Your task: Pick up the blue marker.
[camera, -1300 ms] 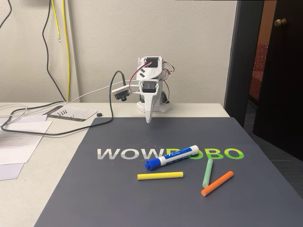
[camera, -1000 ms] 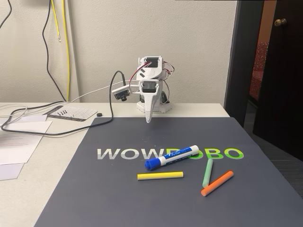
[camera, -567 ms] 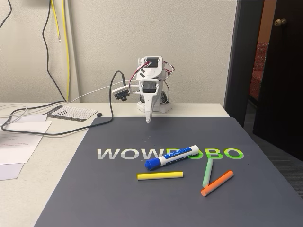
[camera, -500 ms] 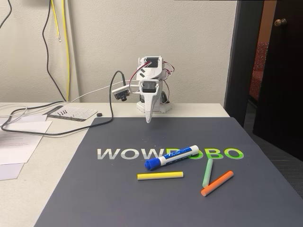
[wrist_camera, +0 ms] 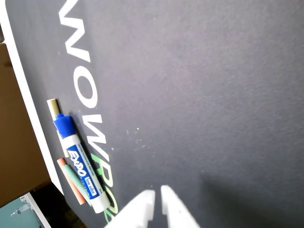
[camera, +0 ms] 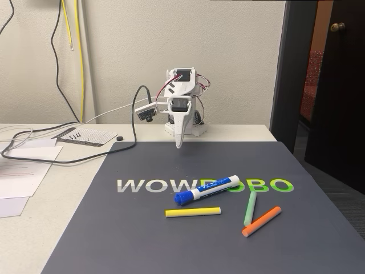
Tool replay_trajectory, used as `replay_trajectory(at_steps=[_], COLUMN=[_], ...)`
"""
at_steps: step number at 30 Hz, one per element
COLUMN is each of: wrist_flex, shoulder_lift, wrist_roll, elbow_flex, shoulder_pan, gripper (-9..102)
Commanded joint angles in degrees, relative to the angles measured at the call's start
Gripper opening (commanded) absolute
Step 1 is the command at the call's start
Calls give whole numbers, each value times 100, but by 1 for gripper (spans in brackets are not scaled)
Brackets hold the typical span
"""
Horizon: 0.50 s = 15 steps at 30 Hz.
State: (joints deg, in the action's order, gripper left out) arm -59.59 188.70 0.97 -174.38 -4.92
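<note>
The blue marker (camera: 206, 190) lies on the dark grey mat (camera: 142, 228), its blue cap pointing front-left and its white barrel across the printed lettering. In the wrist view the blue marker (wrist_camera: 78, 162) lies at the left, well away from the fingertips. My white gripper (camera: 179, 144) hangs at the mat's far edge, folded down near the arm's base, pointing at the mat. Its fingers (wrist_camera: 176, 213) come up from the bottom of the wrist view, nearly touching, with nothing between them; the gripper (wrist_camera: 157, 191) is shut.
A thin yellow stick (camera: 193, 212) lies just in front of the marker. Green (camera: 250, 208) and orange (camera: 262, 221) sticks lie to its right. Papers (camera: 23, 171) and black cables (camera: 68, 151) lie on the table at left. A dark door (camera: 336, 85) stands at right.
</note>
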Motion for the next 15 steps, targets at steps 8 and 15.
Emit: replay_trajectory(at_steps=[8, 15], wrist_flex=[659, 2074], shoulder_lift=[325, -352], wrist_roll=[-88, 1459], elbow_flex=[18, 193], shoulder_pan=[-53, -202], gripper=[0, 0])
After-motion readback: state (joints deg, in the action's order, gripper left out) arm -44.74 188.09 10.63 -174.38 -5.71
